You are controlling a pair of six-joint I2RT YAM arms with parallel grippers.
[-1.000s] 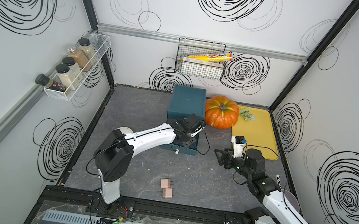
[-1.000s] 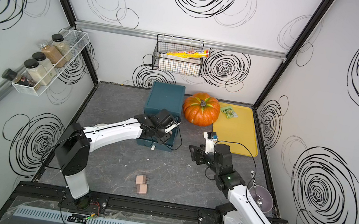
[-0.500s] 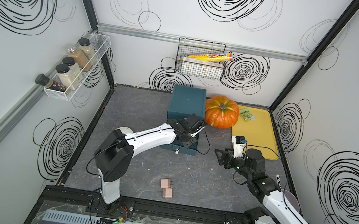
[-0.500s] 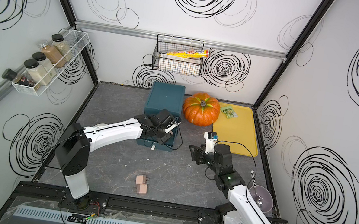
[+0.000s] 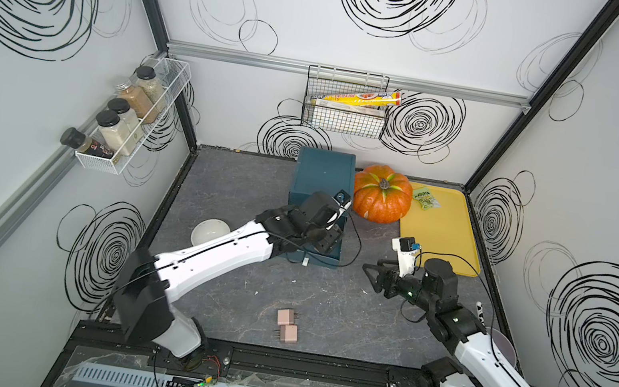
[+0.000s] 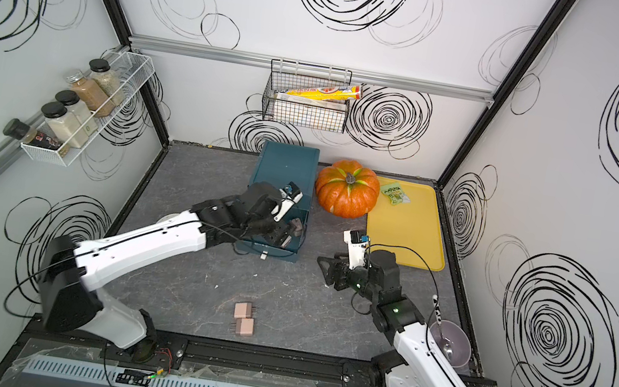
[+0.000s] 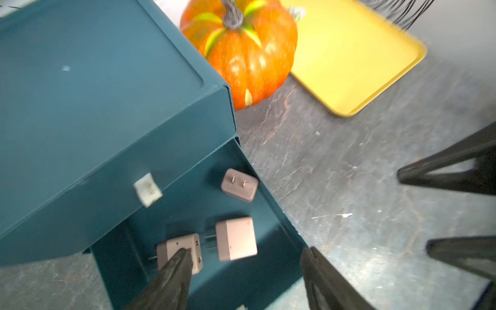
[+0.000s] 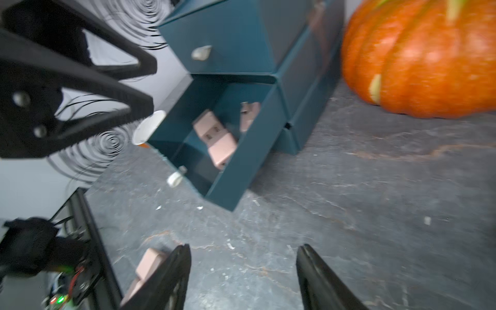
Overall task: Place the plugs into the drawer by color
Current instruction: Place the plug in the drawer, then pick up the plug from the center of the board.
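step: pink drop into the open drawer, apparently at its tail end; table pair likely next
left gripper (image 7: 245,251): over the pulled-out drawer (image 7: 268,209), jaws wide apart, nothing clamped; one fingertip (image 7: 177,265) overlaps a plug in the wrist view, contact not resolvable
right gripper (image 8: 243,246): hovering over the table, well apart from the chest, jaws parted, empty
doing it well: lift straight up before swinging out; keep fingers off the drawer walls and the shut front above; no sideways drag, since the chest looks light and could slide
chest: dark teal box of three stacked drawers (image 5: 324,171), back of table, just beside the orange pumpkin (image 5: 380,199)
open drawer: looks like the middle one; three pale pink cube plugs with metal prongs (image 7: 236,239) loose inside, prongs at mixed headings, no teal among them
other drawers: shut, contents hidden; no teal plugs in view
on table: two pale pink plugs (image 5: 285,317) side by side near the front rail
yellow plastic tray (image 5: 443,241): small green packet (image 5: 426,198) at a back corner
black wire basket (image 5: 342,122): on the back wall, long yellow carton inside
lilac cup (image 6: 460,349): by the right arm, spoon (image 6: 442,337) inside
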